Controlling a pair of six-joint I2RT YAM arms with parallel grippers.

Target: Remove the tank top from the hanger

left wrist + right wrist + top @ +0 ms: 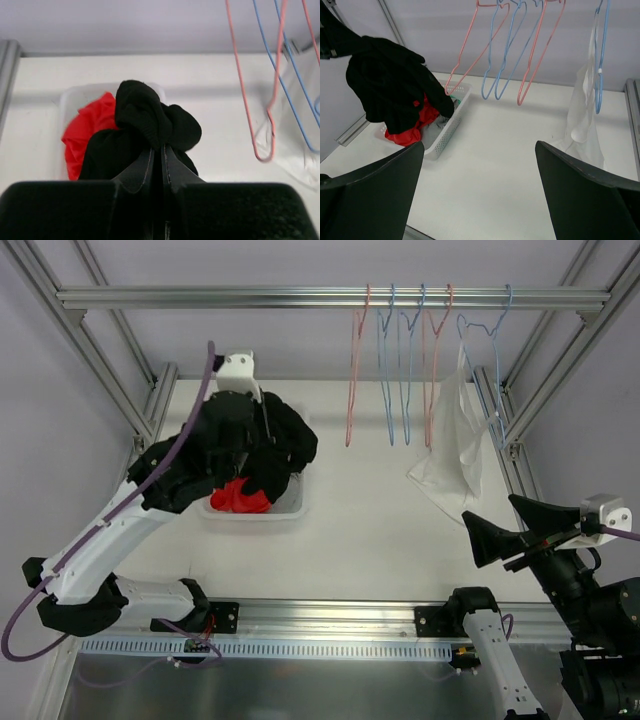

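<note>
The left gripper's [159, 150] jaws are pinched tight on a black garment [150, 120], held over the white basket [447, 127] where a red cloth [82, 135] lies. The right gripper's [480, 146] jaws stand wide with nothing between them, well apart from the white tank top [445, 455] — it hangs on the blue hanger [497, 350] at the rail's [250, 297] right end.
</note>
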